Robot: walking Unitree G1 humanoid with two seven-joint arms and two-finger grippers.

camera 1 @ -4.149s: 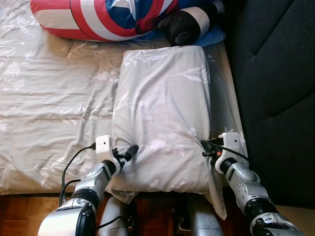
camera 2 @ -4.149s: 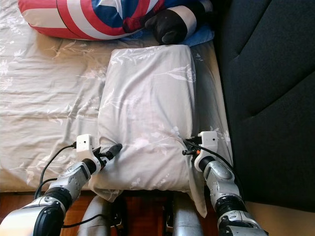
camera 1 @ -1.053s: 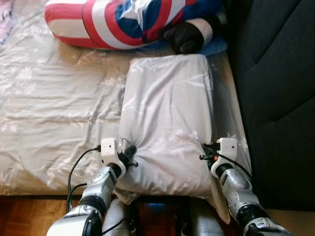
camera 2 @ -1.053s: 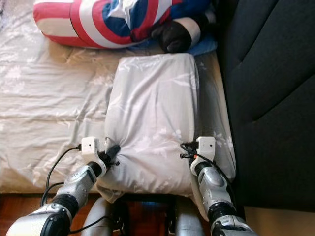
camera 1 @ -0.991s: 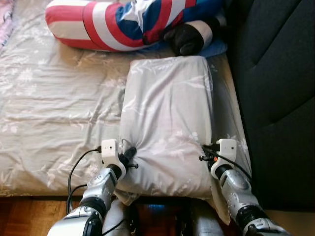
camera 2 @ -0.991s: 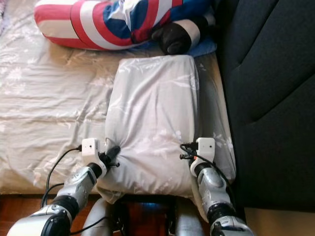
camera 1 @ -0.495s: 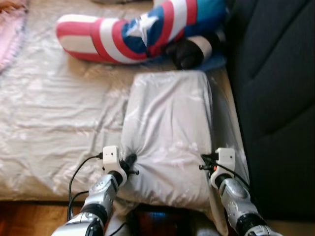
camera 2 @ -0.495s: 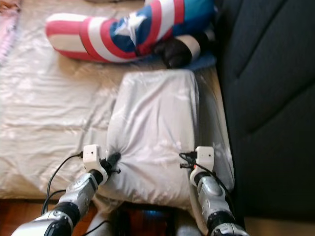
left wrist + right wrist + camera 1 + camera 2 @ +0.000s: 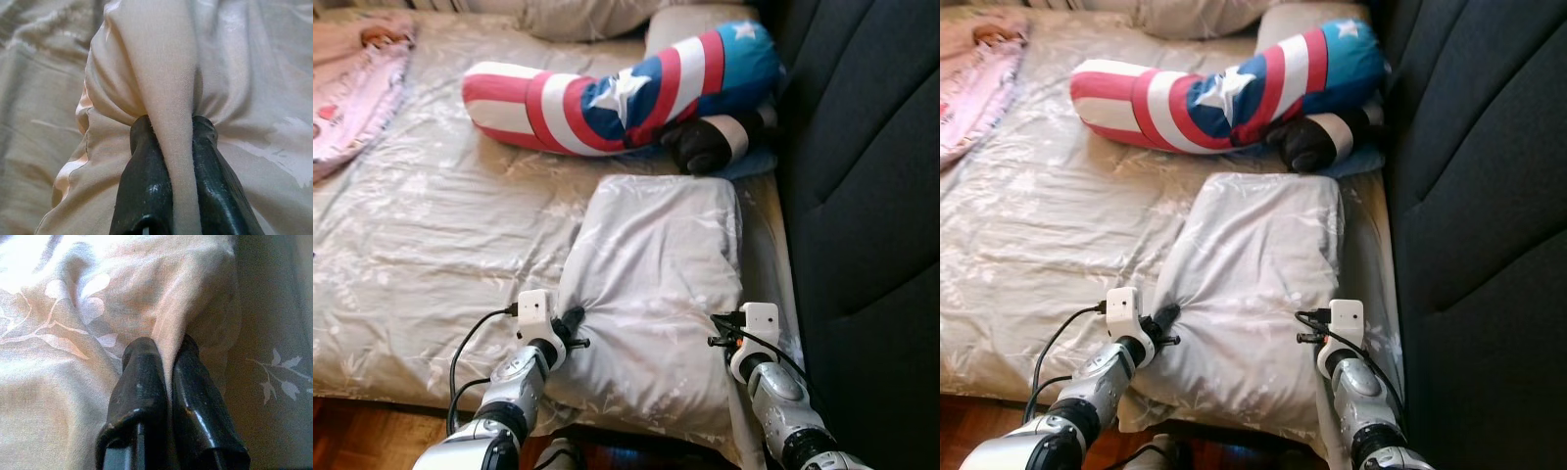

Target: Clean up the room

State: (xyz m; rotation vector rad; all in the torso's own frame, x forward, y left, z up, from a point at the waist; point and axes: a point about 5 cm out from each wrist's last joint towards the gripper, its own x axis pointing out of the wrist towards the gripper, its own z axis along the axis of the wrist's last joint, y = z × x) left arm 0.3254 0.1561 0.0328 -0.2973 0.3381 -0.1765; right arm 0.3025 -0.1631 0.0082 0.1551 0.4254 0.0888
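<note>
Left gripper (image 9: 570, 323) and right gripper (image 9: 718, 331) each pinch pillow (image 9: 656, 284) cover; pillow-straightening step; next you lift evenly toward bed (image 9: 431, 245) head.

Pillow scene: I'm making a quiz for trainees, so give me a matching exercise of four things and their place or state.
Things:
1. pillow
2. striped bolster
3. pink blanket
4. headboard

Places or states:
A. dark, along the bed's right side
B. pinched by left gripper and right gripper
C. far left of the bed
D. beyond the pillow, red, white and blue

Pairs: 1-B, 2-D, 3-C, 4-A
</note>
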